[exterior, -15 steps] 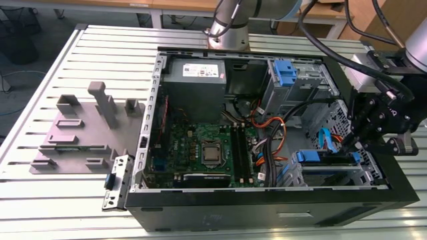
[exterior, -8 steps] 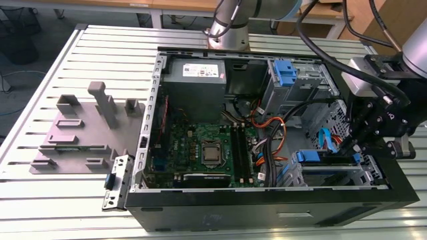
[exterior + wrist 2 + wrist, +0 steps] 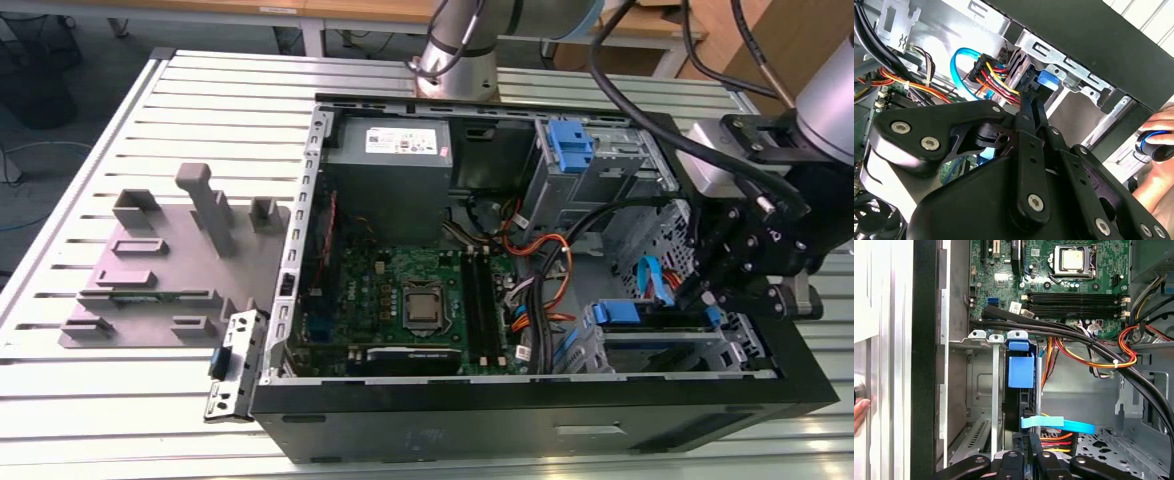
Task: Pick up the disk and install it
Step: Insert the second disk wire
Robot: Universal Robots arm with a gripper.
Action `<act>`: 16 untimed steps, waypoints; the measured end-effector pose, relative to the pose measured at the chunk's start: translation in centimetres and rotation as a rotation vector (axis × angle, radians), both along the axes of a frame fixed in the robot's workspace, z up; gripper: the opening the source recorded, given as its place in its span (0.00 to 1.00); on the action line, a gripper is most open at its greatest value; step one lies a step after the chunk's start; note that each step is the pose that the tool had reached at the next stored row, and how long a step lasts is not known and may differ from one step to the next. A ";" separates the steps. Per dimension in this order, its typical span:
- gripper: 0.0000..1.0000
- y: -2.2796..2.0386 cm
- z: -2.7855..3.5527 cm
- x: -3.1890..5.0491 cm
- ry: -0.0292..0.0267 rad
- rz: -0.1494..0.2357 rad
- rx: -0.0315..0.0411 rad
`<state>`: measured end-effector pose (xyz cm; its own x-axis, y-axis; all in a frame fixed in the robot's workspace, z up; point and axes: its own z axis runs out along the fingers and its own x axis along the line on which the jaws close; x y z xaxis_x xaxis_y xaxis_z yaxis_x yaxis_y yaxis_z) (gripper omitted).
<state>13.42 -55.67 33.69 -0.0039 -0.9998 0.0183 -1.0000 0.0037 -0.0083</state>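
Note:
The disk stands on edge inside the metal drive cage at the case's front corner. Its blue carrier tab faces out, and the same tab shows at the exterior view's lower right. My gripper reaches into the case from the exterior view's right. In both wrist views its black fingers run close together to the disk's near end beside the blue tab. The gripper looks shut. The contact with the carrier is hidden behind the fingers.
A blue data cable and orange, yellow and black wires cross beside the cage. A bare blue bracket sits in the upper bay, a grey box behind the motherboard. A person's hand rests outside the case. Grey fixture on the table.

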 end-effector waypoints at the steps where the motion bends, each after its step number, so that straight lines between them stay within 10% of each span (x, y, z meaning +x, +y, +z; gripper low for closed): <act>1: 0.16 0.05 -0.03 -0.01 0.0000 0.000 0.0003; 16: 0.16 0.20 -0.14 -0.06 0.0000 0.000 -0.0024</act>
